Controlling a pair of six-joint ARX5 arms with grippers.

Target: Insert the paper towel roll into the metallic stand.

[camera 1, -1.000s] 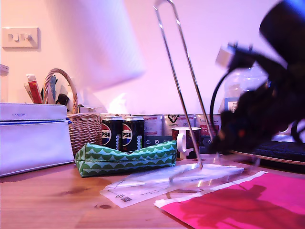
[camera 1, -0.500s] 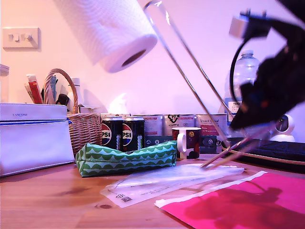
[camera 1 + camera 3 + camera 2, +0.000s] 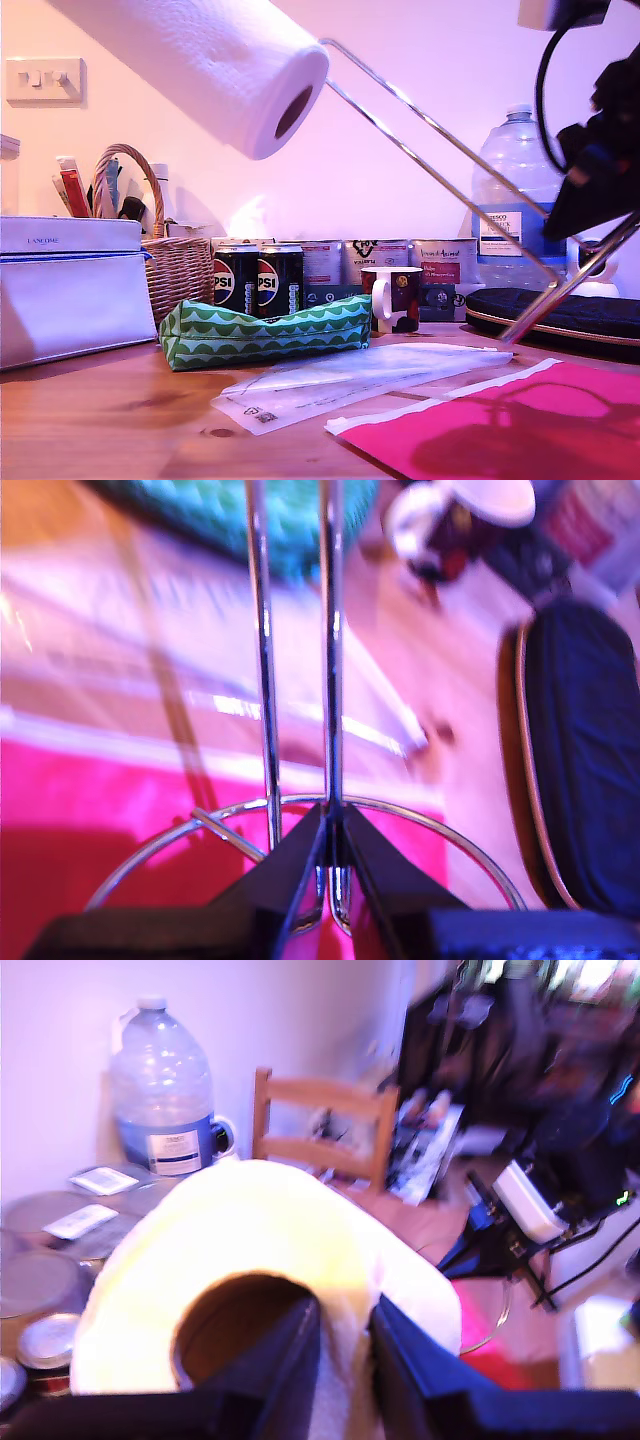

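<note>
My first gripper (image 3: 345, 1360) holds the roll (image 3: 215, 70) in the air. One finger (image 3: 280, 1370) is inside the dark core and the other is outside, so the two are clamped on the paper wall between them. In the exterior view the roll hangs tilted near the top, with its open core facing the stand (image 3: 440, 150).

My second gripper (image 3: 333, 865) holds the stand. Its fingers (image 3: 290, 870) are closed together on one of the two chrome rods, just above the ring base. The rods run straight away from the fingertips, and the ring curves around both sides of them. In the exterior view the stand is lifted and leans strongly, and the tip of its loop is just beside the end of the roll. I cannot tell if they touch.

Under the stand lie a pink sheet (image 3: 500, 430) and a clear bag (image 3: 350, 380) on the table (image 3: 90, 420).
</note>
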